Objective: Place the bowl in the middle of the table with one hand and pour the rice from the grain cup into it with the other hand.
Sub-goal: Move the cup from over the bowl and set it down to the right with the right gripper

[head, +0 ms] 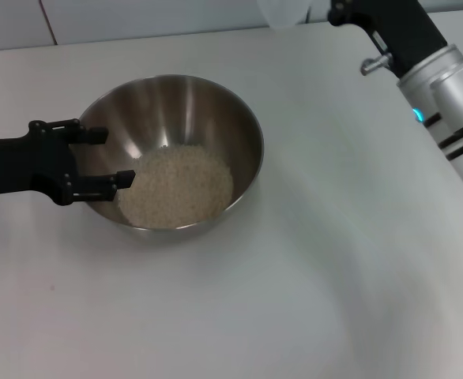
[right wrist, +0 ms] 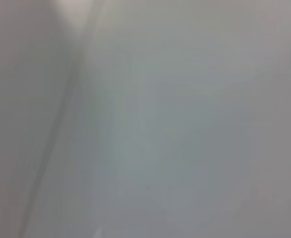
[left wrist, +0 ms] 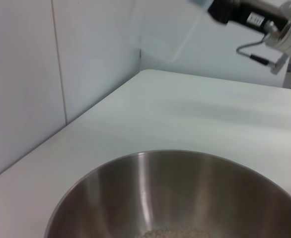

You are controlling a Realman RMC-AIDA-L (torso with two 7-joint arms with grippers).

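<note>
The steel bowl (head: 176,118) stands mid-table on the white table (head: 334,260) with a heap of rice (head: 180,185) in its bottom. My left gripper (head: 109,158) is at the bowl's left rim, fingers apart, one fingertip (head: 126,178) over the rim near the rice. The left wrist view shows the bowl's inner wall (left wrist: 185,193) and a sliver of rice (left wrist: 170,233). My right gripper (head: 330,12) is raised over the far right of the table, shut on the translucent grain cup (head: 283,12), which is cut off by the picture's top edge. The right wrist view shows only blurred pale surface.
A white wall (left wrist: 21,74) runs along the table's far side. The right arm's silver wrist (head: 453,87) hangs over the table's right side, and it also shows in the left wrist view (left wrist: 284,25).
</note>
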